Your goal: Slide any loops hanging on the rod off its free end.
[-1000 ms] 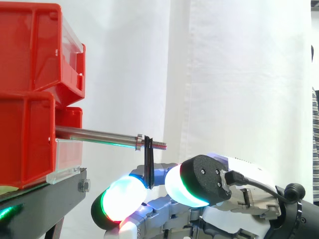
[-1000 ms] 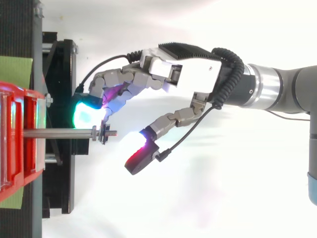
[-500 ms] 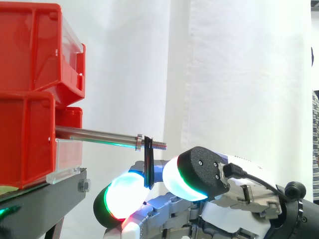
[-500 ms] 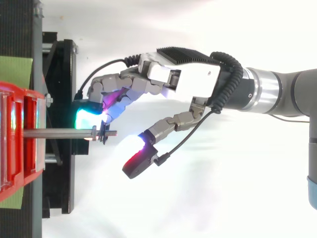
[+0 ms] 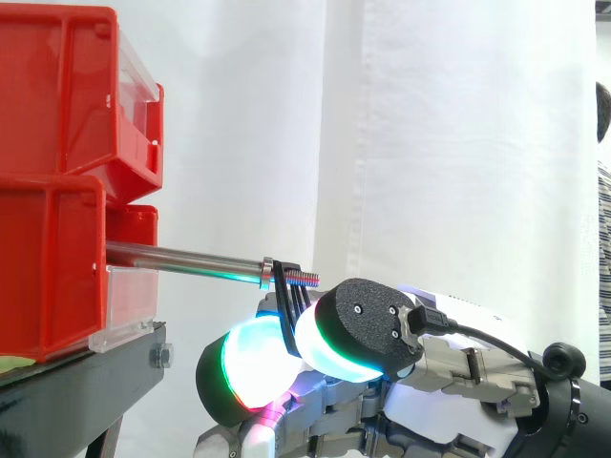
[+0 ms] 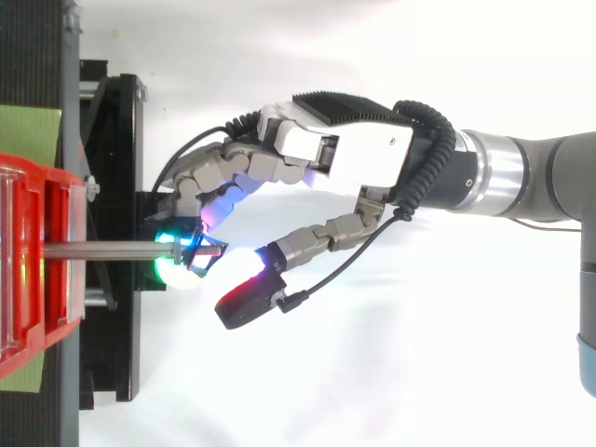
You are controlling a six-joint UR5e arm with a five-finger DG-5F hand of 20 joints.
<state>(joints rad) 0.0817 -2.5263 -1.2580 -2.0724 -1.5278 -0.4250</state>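
A steel rod sticks out level from the lower red bin, its threaded free end pointing right. A thin black loop hangs just past the rod's nut, leaning toward the free end. My hand sits under the rod's tip. Its curled fingers close on the loop at the rod, and the loop's lower part runs down between two glowing pads. The thumb stands a little off to the side of the rod. The loop looks splayed along the thread.
Two red bins are stacked on a black stand at the left, with a white curtain behind. The stand's black frame lies under the rod. Part of a person shows at the right edge.
The hand has barely moved. Its fingers curled in onto the loop, which now leans toward the free end instead of hanging straight.
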